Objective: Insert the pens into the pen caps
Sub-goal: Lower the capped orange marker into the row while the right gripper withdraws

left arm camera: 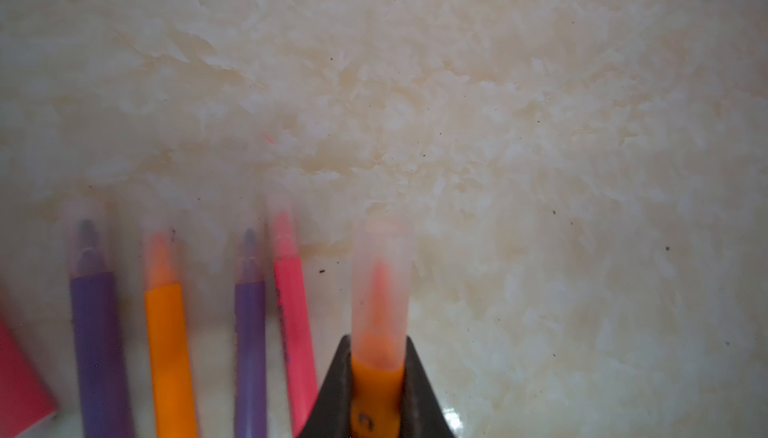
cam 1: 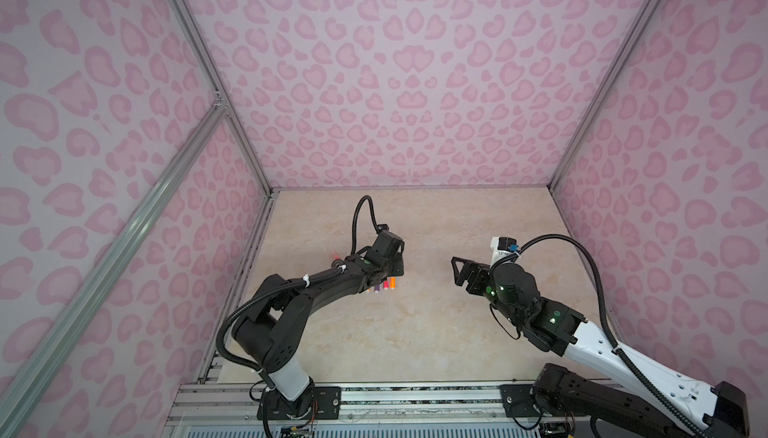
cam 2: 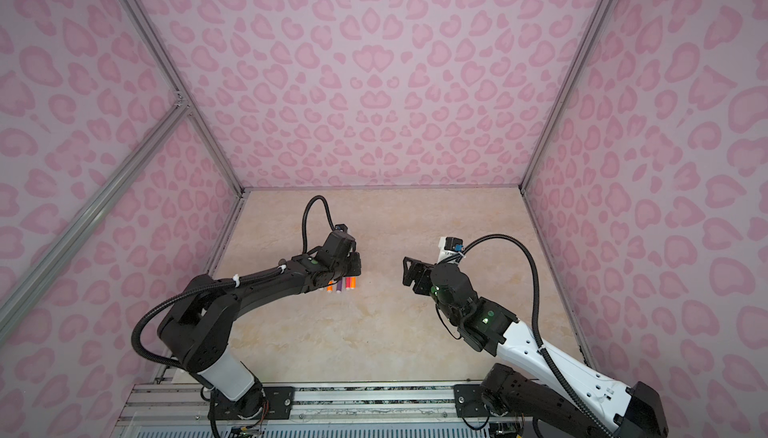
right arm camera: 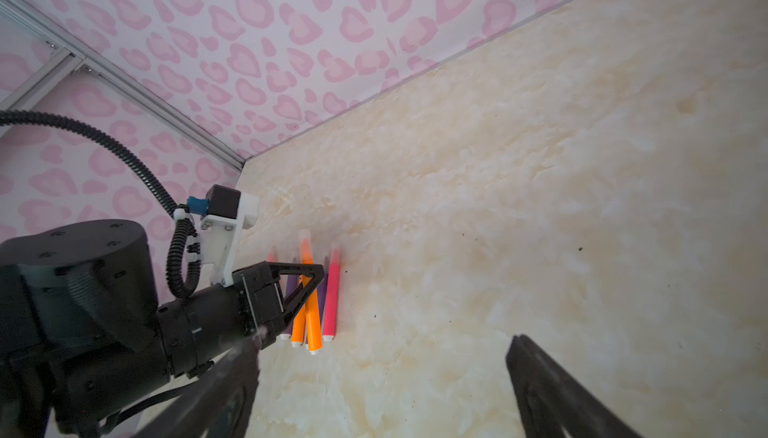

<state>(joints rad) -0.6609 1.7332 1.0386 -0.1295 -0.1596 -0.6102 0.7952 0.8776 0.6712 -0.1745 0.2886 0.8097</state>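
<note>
While clamping capped orange pen (left arm camera: pixel 376 377) in left gripper (left arm camera: pixel 377 348), with right gripper (right arm camera: pixel 386 357) agape, empty; capping seemingly done. Next: lay down beside jaws; unclamp.

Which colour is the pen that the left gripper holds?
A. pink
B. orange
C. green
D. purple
B: in the left wrist view the left gripper is closed on an orange pen, and the tip of that pen sits inside a clear cap.
</note>
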